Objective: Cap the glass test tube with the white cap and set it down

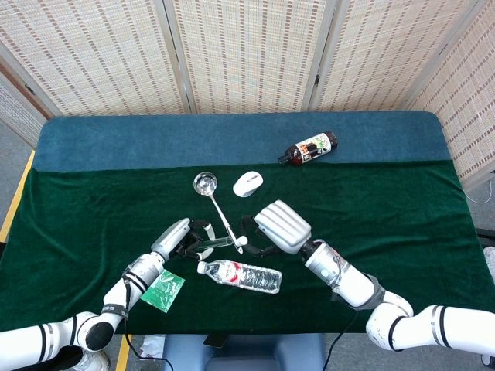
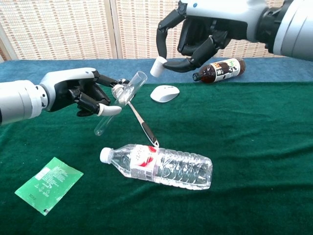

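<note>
Glass test tube (image 2: 120, 103), tilted, is pinched in your left hand (image 2: 78, 93); your right hand (image 2: 195, 36) pinches the white cap (image 2: 157, 67) just right of its mouth. Misalign, and the cap may skid off.

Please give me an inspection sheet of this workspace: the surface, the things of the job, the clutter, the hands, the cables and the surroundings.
Surface: table under a dark green cloth, blue strip at the far edge.
Job's things: glass tube tilted in the air, open end up, uncapped; white cap just beside that end, apart from it.
Clutter: water bottle lying down; ladle; mouse; dark bottle lying down; green packet.
Hands: left hand holds the tube; right hand pinches the cap.
Cables: nothing seen on the table.
Surroundings: woven screen panels behind.
</note>
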